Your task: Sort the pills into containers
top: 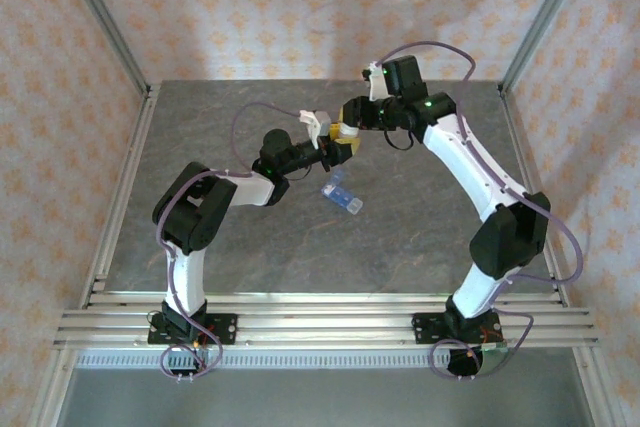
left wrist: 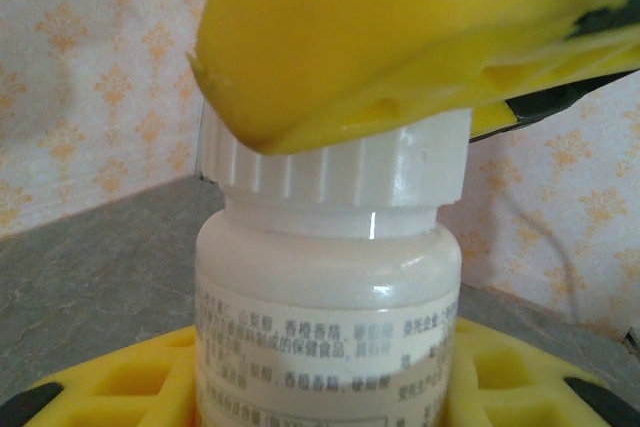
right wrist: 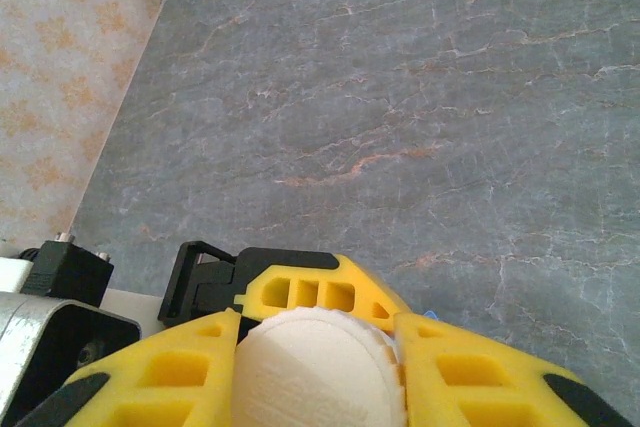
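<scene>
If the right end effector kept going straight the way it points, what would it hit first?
The right end effector would meet the white cap first, which it grips. Pushing on would probably press the bottle into the left end effector holding it.

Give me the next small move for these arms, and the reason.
Probably turn the right tool to unscrew the cap. Its yellow fingers clamp the white cap from above while the left tool grips the bottle by its body, and the cap looks seated on the neck. The pill box lies on the table nearby, lacking pills to sort.
</scene>
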`<state>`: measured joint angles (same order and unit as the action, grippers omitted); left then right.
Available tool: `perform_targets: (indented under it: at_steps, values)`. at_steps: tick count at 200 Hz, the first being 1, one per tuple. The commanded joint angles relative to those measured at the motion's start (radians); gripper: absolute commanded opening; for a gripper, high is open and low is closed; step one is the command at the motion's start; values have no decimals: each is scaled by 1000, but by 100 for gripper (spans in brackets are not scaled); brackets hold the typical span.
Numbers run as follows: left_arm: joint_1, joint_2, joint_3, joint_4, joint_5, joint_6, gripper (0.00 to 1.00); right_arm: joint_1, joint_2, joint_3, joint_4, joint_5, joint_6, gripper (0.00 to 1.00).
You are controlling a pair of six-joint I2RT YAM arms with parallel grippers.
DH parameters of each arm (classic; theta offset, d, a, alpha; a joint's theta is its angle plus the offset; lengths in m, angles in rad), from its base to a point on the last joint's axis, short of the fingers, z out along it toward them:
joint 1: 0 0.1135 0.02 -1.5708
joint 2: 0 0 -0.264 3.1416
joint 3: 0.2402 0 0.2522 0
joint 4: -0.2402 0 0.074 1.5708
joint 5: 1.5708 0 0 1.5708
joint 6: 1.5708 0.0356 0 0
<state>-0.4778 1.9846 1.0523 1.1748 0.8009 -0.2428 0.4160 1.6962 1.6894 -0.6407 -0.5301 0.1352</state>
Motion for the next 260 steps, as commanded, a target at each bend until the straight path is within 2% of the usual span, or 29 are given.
perform_targets:
  at_steps: [1,23,94,125,163,260]
  values:
    - [1,-41,26,113,-12,4,0,10,-16,-22,-60,30,8,27]
    - [1,-34,25,113,-14,4,0,11,-25,-2,-65,33,17,31]
    - [1,-25,26,111,-15,6,0,12,-76,34,-70,76,38,62]
    - [1,-23,29,110,-14,3,0,11,-94,41,-73,80,47,72]
    - [1,-24,28,110,-13,2,0,5,-119,38,-55,88,73,77]
    - [1,-25,28,111,-14,-1,0,5,-74,36,18,23,159,78]
